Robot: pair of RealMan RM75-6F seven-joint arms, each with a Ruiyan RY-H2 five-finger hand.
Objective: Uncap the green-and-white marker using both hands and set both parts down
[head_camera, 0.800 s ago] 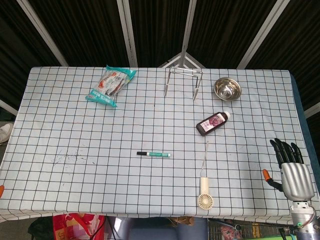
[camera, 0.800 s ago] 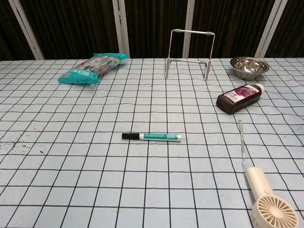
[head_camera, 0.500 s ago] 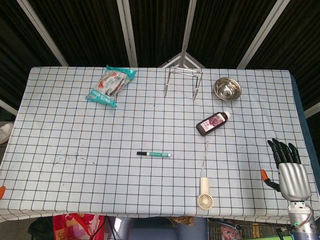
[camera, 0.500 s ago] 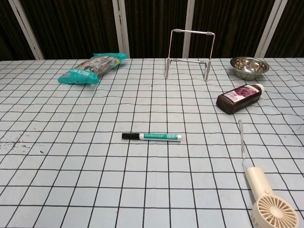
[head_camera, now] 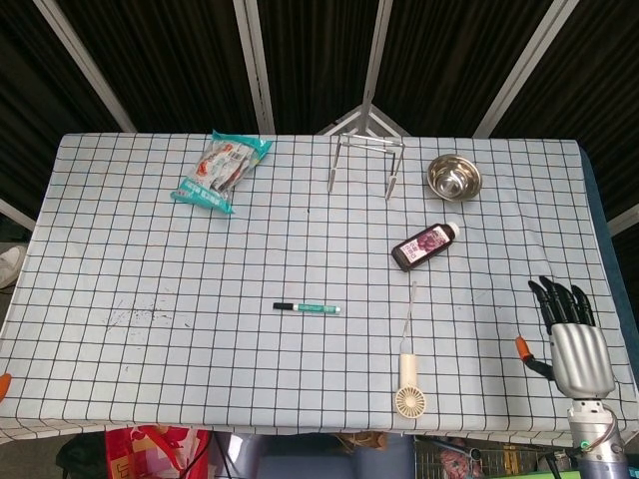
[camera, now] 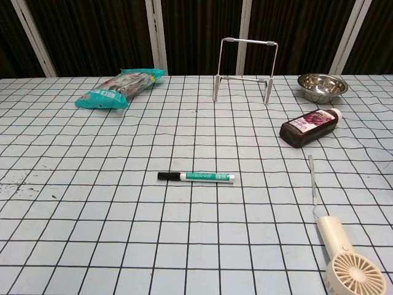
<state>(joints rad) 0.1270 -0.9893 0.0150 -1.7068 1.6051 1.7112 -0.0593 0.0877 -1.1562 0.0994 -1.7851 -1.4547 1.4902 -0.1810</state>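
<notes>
The green-and-white marker (head_camera: 309,308) lies flat near the middle of the checked tablecloth, its black cap pointing left; the chest view shows the marker (camera: 196,177) lying alone, with nothing touching it. My right hand (head_camera: 577,344) hovers at the table's front right corner, far right of the marker, fingers spread and holding nothing. Of my left hand only an orange tip (head_camera: 2,384) shows at the left edge of the head view, so its pose is hidden. Neither hand appears in the chest view.
A teal snack packet (head_camera: 220,170) lies at the back left. A wire rack (head_camera: 365,160) and steel bowl (head_camera: 454,178) stand at the back. A dark bottle (head_camera: 425,244) lies right of centre, and a cream hand fan (head_camera: 409,384) near the front edge.
My right hand has drifted slightly to the left, still spread. The marker and the other objects have not moved.
</notes>
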